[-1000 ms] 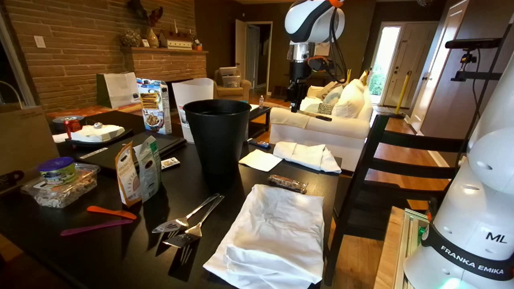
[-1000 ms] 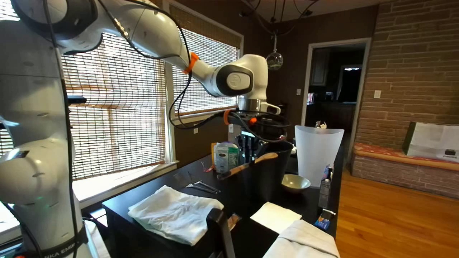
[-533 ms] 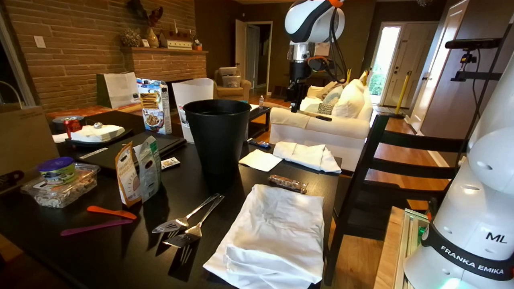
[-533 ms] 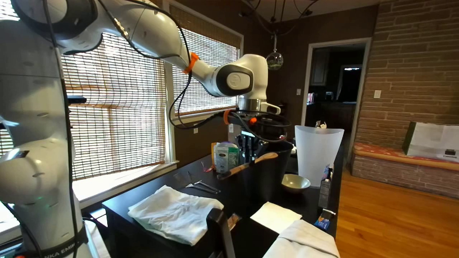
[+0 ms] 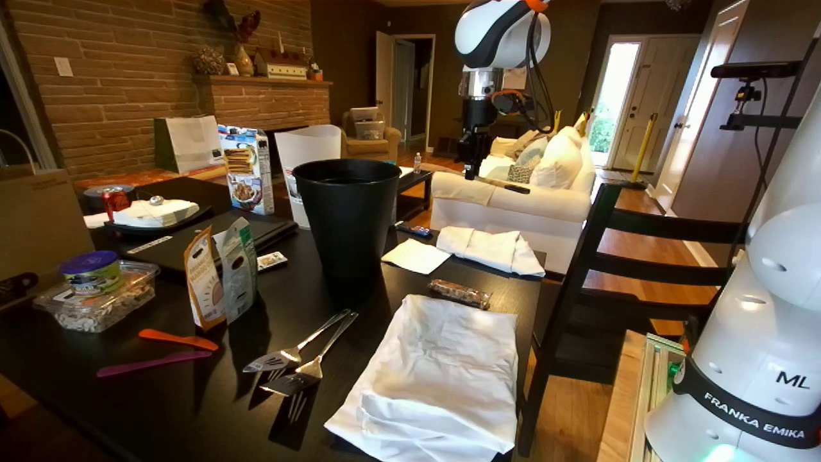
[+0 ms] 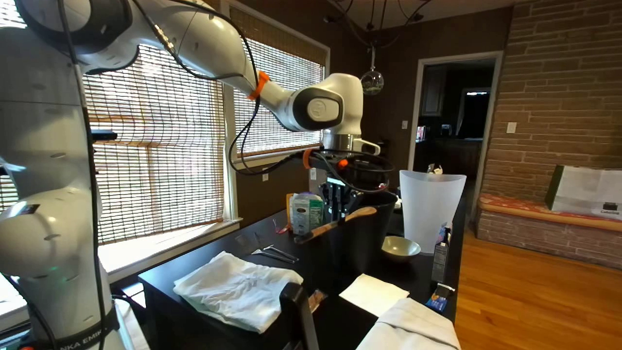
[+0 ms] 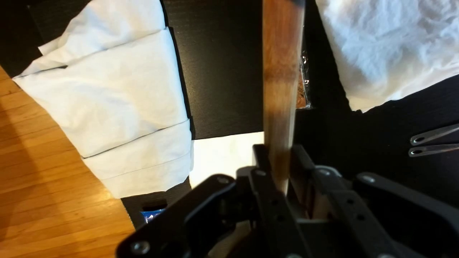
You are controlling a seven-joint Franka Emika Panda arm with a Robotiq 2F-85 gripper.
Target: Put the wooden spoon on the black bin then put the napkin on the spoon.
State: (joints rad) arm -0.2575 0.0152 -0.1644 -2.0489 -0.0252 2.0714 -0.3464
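White arm [image 6: 214, 48], black cables [image 6: 93, 194], orange strap [image 6: 260, 85]; black base band [image 5: 750, 414] lettered FRANKA EMIKA; black fingers [image 7: 271, 208] with silver screws [image 7: 140, 247].

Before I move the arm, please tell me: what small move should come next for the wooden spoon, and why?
I would probably raise the gripper slightly. It holds the wooden spoon beside the black bin, not over it, and in both exterior views the spoon seems no higher than the bin's top. Going sideways now might knock the bin.

Nothing seems to have visibly changed.
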